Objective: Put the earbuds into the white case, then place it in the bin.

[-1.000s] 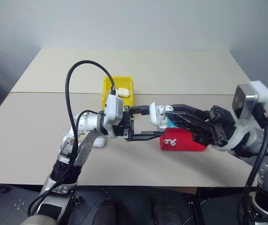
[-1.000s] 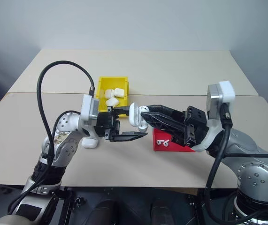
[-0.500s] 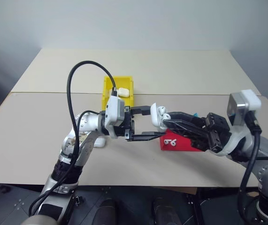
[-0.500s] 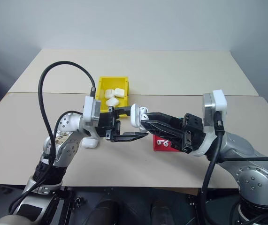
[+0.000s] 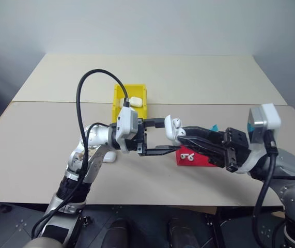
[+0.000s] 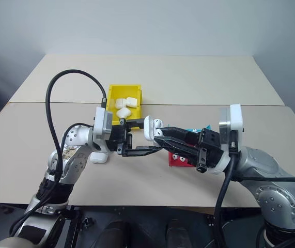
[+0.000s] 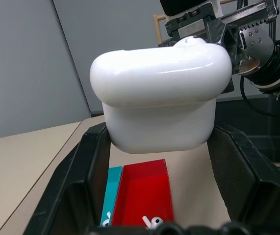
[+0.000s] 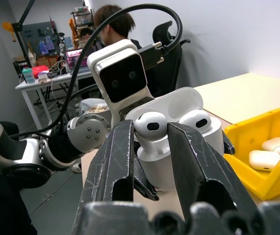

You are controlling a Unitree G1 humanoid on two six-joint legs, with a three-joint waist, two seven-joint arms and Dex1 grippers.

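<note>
My left gripper (image 5: 168, 136) is shut on the white case (image 5: 171, 129), holding it in the air above the table with its lid flipped open. In the left wrist view the case (image 7: 162, 93) sits between both black fingers. My right gripper (image 8: 152, 133) is shut on one of the earbuds (image 8: 151, 126) at the case's open top, stem pointing down. A second earbud (image 8: 193, 120) sits in the case beside it. The yellow bin (image 5: 120, 95) stands on the table behind my left gripper.
Several white cases (image 6: 124, 106) lie in the bin. A red tray (image 5: 201, 160) with two loose earbuds (image 5: 188, 156) sits under my right gripper, a blue tray (image 5: 213, 128) behind it. Another case (image 5: 108, 156) lies under my left arm. A person (image 8: 113, 22) sits beyond.
My right forearm and wrist have sunk and rolled a little, while its fingertips stay at the case with the earbud. The left gripper and the case have kept still.
</note>
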